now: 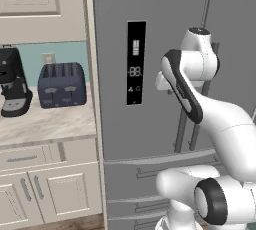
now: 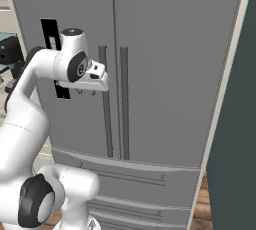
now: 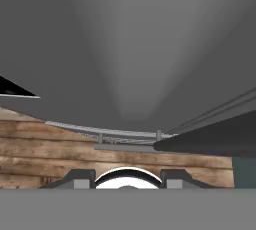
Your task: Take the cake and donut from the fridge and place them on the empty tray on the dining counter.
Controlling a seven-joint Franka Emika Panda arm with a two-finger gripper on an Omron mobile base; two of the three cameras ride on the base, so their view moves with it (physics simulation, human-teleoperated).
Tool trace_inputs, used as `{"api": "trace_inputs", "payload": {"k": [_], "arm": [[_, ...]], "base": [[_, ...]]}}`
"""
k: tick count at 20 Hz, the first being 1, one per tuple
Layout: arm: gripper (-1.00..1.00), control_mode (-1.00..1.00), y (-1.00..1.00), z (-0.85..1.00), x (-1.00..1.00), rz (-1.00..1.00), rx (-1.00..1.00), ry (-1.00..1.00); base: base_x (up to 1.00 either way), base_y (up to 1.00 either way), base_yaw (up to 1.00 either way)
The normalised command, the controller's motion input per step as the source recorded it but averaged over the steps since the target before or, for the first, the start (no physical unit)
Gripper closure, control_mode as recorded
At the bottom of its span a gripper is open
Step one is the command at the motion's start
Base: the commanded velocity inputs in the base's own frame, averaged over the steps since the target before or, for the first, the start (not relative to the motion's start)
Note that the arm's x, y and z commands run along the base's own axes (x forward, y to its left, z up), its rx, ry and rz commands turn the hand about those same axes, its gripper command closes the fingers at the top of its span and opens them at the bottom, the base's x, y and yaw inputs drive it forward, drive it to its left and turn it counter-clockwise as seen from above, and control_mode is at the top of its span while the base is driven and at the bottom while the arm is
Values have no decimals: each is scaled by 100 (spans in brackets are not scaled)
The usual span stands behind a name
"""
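The fridge (image 1: 150, 124) (image 2: 165, 74) stands right in front of me with both doors shut, so the cake and donut are hidden. The tray and dining counter are out of view. My gripper (image 2: 86, 91) hangs at the left door, between the black display panel (image 2: 50, 34) and the left bar handle (image 2: 105, 104), pointing downward. In the hand view the gripper (image 3: 127, 178) looks down the grey door; its fingertips (image 3: 76, 178) stand apart with nothing between them. The dark handle (image 3: 210, 136) runs along that view's right.
To the left of the fridge is the wall counter (image 1: 45, 121) with a dark blue toaster (image 1: 61, 85) and a black coffee machine (image 1: 12, 84), cream cabinets below. A dark panel (image 2: 235, 139) flanks the fridge's right side. Freezer drawers (image 2: 130, 179) sit above the wood floor (image 3: 50, 149).
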Motion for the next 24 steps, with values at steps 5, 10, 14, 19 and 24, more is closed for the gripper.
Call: {"api": "trace_inputs", "payload": {"k": [5,10,14,19,24], "arm": [[-100,-100,0,-5,-51,0,0,-13],[-100,-100,-6,-32,-92,0,0,-32],[-100,-100,-2,-50,-69,-1,0,-26],[-100,-100,-12,-35,-31,0,0,-17],[-100,100,-6,-7,0,0,1,-6]], "base": [[0,0,0],[0,0,0],[0,0,0],[0,0,0],[0,0,0]]}}
